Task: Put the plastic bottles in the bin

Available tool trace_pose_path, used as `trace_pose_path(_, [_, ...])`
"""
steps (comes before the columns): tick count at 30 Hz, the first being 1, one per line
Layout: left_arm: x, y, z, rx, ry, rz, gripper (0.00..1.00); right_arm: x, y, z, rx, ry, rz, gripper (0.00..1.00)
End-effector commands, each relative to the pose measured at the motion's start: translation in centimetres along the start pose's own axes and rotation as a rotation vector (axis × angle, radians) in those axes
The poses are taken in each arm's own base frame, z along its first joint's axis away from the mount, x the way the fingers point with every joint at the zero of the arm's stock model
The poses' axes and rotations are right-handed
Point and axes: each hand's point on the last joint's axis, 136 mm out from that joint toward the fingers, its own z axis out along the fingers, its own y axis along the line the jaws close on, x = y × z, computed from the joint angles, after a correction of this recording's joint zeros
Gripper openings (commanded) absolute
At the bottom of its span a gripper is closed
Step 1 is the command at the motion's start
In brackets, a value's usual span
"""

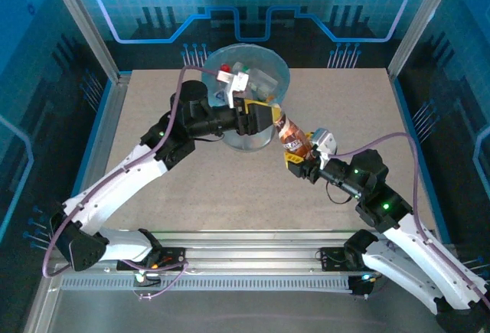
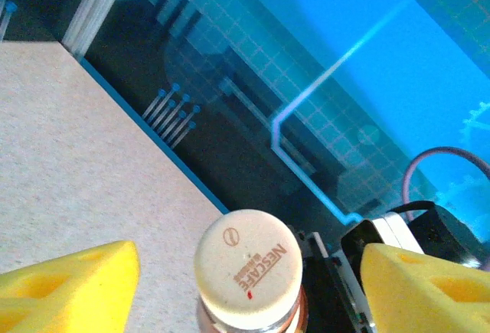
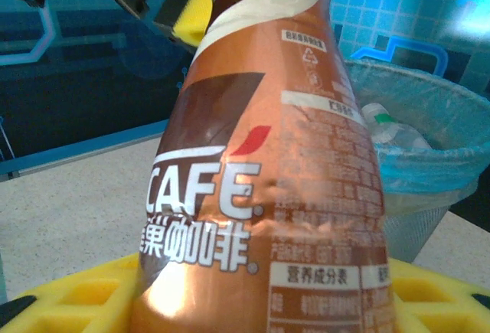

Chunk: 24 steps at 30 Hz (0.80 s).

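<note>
Gripping the brown coffee bottle [image 1: 292, 135] low on its body with the right claw [image 1: 295, 157], partly closed on it, tilted, just beside the near right wall of the bin [image 1: 285, 80]. Straddling its cream cap [image 2: 246, 268] with the left claw [image 1: 274, 117], open wide, not touching. Seeing other clear bottles [image 3: 387, 125] inside the bin.

We see cool, even blue light over the top view, shadows soft on the table [image 1: 230, 187]. In the right wrist view, glare whitens the lower left of the brown bottle [image 3: 260, 195]; the bin [image 3: 421, 157] behind is slightly soft.
</note>
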Motion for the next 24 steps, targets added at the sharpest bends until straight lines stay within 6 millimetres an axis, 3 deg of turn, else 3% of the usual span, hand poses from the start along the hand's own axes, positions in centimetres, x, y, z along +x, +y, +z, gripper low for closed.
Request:
trace_pose_path(1, [0.2,-2.1,0.6,0.086,0.04,-0.017,0.71,-2.3,0.6,-0.1,-0.044,-0.089,0.035,0.46])
trace_pose_path(10, [-0.2,-2.2,0.4,0.069,0.035,0.013,0.37,-1.2,0.5,-0.7,-0.015,-0.07,0.039,0.46])
trace_pose_path(18, [-0.3,-1.9,0.8,0.075,0.02,-0.007,0.17,-1.4,0.8,-1.1,-0.022,-0.057,0.026,0.47])
trace_pose_path(24, [-0.5,-1.6,0.6,0.039,0.02,0.026,0.09,-0.9,0.4,-0.8,-0.001,-0.055,0.02,0.48])
